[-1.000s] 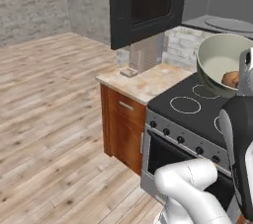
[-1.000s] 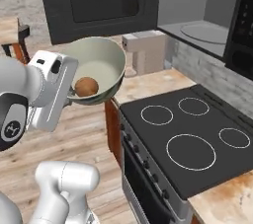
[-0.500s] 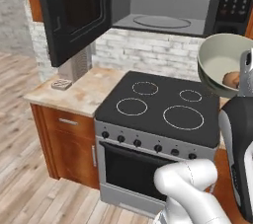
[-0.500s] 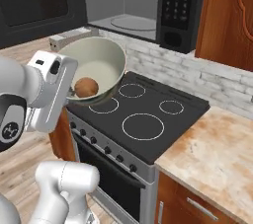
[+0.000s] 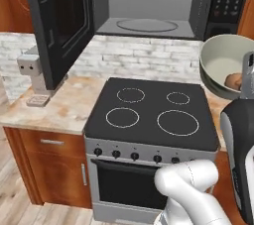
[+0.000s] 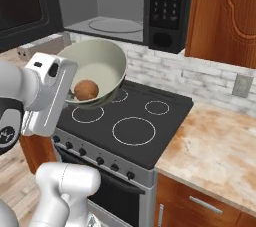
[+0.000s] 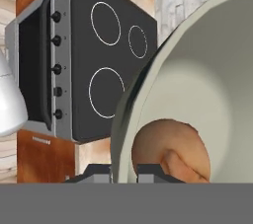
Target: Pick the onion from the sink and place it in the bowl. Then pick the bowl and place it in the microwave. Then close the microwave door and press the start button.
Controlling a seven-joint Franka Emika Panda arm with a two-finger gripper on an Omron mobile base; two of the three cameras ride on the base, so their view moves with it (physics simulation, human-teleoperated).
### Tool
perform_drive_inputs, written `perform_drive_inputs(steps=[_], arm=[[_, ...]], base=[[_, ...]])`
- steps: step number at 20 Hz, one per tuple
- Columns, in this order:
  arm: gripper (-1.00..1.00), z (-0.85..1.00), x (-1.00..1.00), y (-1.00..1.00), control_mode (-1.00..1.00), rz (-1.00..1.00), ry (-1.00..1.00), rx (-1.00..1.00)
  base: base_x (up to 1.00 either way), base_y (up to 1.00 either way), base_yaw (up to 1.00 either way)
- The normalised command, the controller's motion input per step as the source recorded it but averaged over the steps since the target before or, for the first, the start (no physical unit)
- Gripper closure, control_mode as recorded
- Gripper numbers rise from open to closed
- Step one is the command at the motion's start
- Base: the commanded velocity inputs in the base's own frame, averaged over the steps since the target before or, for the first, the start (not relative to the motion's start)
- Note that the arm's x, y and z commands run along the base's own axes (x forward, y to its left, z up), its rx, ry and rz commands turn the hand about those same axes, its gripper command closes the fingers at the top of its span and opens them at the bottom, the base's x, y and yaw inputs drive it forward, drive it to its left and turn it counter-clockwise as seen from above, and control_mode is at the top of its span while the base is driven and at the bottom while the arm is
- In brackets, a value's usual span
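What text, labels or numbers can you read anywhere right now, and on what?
No text can be read anywhere.
Microwave keypad panel: rows of pale button markings, too small and blurred to read.
Stove knobs: no legible markings.
Bowl and onion: no lettering.

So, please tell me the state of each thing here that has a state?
microwave door: swung open to the left
microwave: nothing on its turntable
bowl: held in the air, tilted, above the stovetop
onion: inside the bowl
claw: shut on the bowl's rim
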Motion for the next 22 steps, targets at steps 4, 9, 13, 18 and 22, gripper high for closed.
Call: perform_drive_inputs(steps=[4, 9, 13, 18, 22], arm=[[1.00, 0.00, 0.00, 0.00, 1.00, 0.00, 0.00, 0.00], [1.00, 0.00, 0.00, 0.00, 1.00, 0.00, 0.00, 0.00], [1.00, 0.00, 0.00, 0.00, 1.00, 0.00, 0.00, 0.00], [1.00, 0.00, 0.00, 0.00, 1.00, 0.00, 0.00, 0.00], [1.00, 0.00, 0.00, 0.00, 1.00, 0.00, 0.00, 0.00]], base=[[0.54, 0.30, -0.30], [0.43, 0.22, -0.35], [0.26, 0.28, -0.33], [0.30, 0.46, -0.15], [0.44, 0.51, -0.02]])
